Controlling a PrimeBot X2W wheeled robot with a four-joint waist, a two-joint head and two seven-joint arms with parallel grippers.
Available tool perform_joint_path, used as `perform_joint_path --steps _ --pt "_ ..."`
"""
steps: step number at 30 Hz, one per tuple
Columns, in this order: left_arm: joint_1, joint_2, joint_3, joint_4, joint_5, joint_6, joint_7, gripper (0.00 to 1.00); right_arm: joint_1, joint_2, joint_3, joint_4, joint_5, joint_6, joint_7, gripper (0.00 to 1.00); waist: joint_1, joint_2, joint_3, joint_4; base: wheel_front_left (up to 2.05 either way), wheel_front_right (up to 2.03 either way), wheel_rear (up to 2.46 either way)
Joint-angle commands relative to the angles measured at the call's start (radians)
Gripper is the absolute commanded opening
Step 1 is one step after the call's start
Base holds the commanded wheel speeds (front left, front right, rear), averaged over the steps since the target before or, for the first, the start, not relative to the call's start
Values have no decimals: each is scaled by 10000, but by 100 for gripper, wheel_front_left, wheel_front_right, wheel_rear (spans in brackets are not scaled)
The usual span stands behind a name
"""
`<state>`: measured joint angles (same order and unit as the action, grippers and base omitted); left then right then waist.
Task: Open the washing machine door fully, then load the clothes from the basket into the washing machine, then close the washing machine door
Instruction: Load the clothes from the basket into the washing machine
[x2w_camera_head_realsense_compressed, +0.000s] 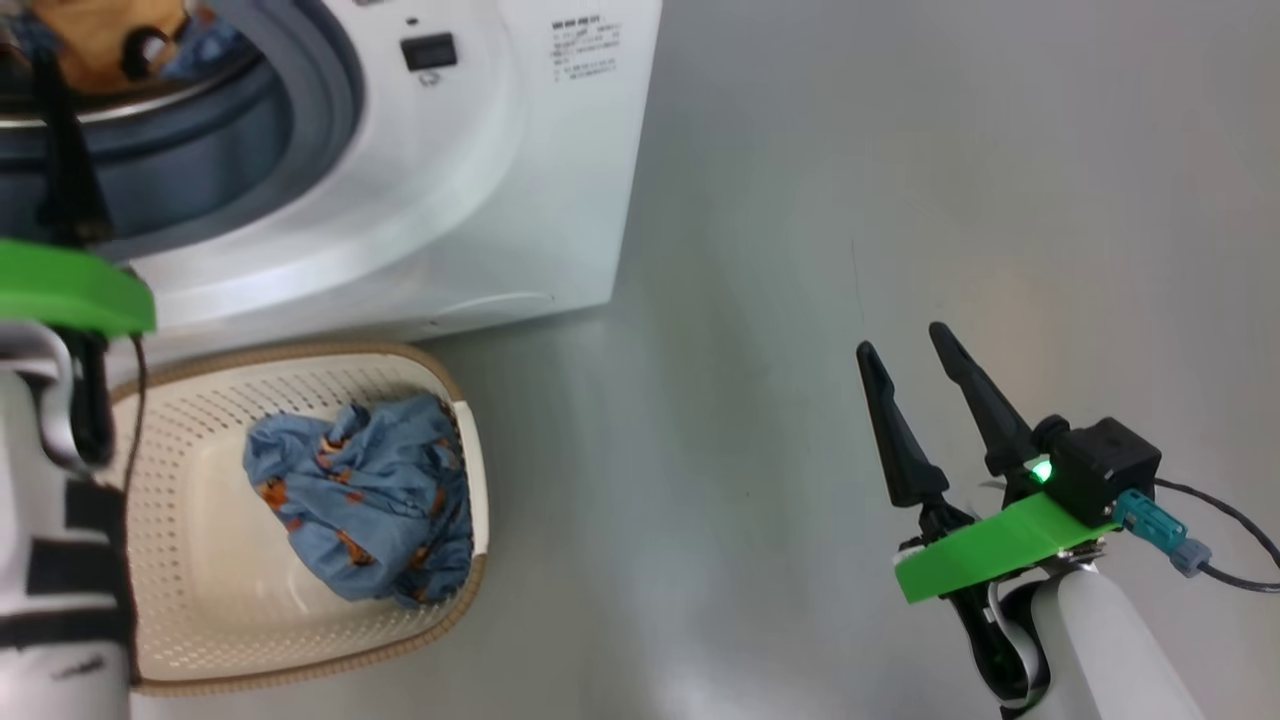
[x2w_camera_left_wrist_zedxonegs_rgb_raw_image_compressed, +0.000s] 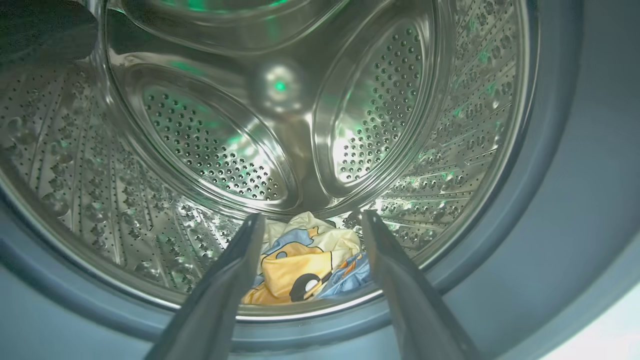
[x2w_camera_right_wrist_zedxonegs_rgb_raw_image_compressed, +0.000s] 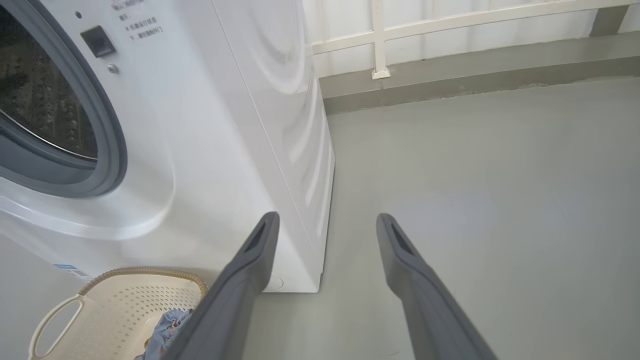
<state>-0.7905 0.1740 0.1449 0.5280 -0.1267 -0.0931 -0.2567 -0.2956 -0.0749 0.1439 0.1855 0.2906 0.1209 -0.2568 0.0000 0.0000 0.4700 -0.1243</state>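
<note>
white washing machine (x2w_camera_head_realsense_compressed: 480, 200): print by its mouth too blurred to read; blue sticker (x2w_camera_right_wrist_zedxonegs_rgb_raw_image_compressed: 65, 267) low down; mouth faces the basket.
basket (x2w_camera_head_realsense_compressed: 180, 560): just before the machine, blue garment (x2w_camera_head_realsense_compressed: 360, 500) inside.
drum (x2w_camera_left_wrist_zedxonegs_rgb_raw_image_compressed: 200, 150): cream garment (x2w_camera_left_wrist_zedxonegs_rgb_raw_image_compressed: 300, 260) at the bottom.
left gripper (x2w_camera_left_wrist_zedxonegs_rgb_raw_image_compressed: 310, 217): at the mouth, fingers spread, empty.
right gripper (x2w_camera_head_realsense_compressed: 902, 340): well beside the machine, fingers spread, empty.

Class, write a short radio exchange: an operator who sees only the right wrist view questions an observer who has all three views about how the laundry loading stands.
Operator: Is anything inside the drum?
Observer: Yes, a cream and yellow printed garment lies at its bottom, near the front.
Operator: And where is the left claw?
Observer: At the drum's mouth, fingers pointing in, open with nothing between them.
</note>
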Motion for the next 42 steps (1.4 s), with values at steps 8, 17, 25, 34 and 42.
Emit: perform_joint_path --steps 8,17,25,34,42 --pt "1525 112 385 -1018 -14 -126 -51 100 544 -107 214 -124 -141 98 -49 100 0 0 -1084 241 0 0 0" --pt "3118 -285 722 -1921 -142 -167 -51 100 789 -181 320 -10 -118 98 -49 100 0 0 -1827 231 0 0 0" --pt "4402 -574 824 -2694 -13 -188 -51 100 1059 -253 231 39 -58 98 -49 100 0 0 -2424 241 0 0 0" --pt "6141 -1005 980 -3577 -138 -16 -51 100 1372 -286 173 36 -34 98 -49 100 0 0 -2990 225 0 0 0" --pt "7192 -1174 916 -4272 -139 145 -51 100 1494 -304 150 39 -43 98 -49 100 0 0 -3269 273 0 0 0"
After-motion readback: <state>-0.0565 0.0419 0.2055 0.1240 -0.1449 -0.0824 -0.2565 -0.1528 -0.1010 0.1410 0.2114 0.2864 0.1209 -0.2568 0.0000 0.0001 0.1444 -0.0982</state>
